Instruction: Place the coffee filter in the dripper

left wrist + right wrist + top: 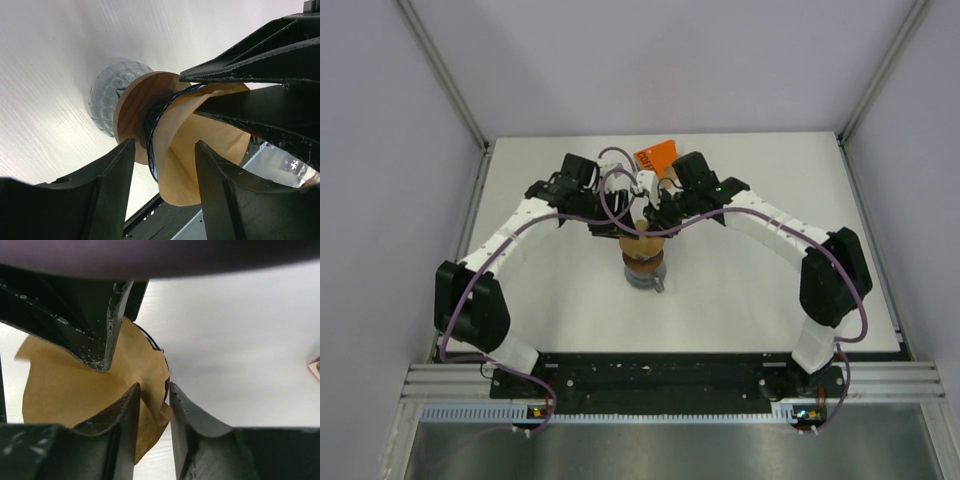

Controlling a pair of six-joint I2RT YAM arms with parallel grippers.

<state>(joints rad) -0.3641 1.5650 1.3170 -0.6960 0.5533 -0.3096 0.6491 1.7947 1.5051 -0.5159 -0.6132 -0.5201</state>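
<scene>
The tan coffee filter (pixel 200 145) sits opened inside the dripper, of which only the thin blue rim (pixel 149 134) shows. The dripper rests on a brown wooden ring (pixel 131 107) over a clear pitcher (pixel 106 95). My left gripper (pixel 165 145) is open and straddles the rim and the filter's lower edge without pinching them. My right gripper (pixel 154 387) is shut to a narrow gap on a fold of the filter (pixel 65 385) at the dripper's rim (pixel 159 346). In the top view both grippers meet over the filter (pixel 642 241).
An orange box (pixel 656 156) lies just behind the two grippers. The right gripper's fingers (pixel 260 70) cross the left wrist view close above the filter. The stack stands mid-table, between the two arms.
</scene>
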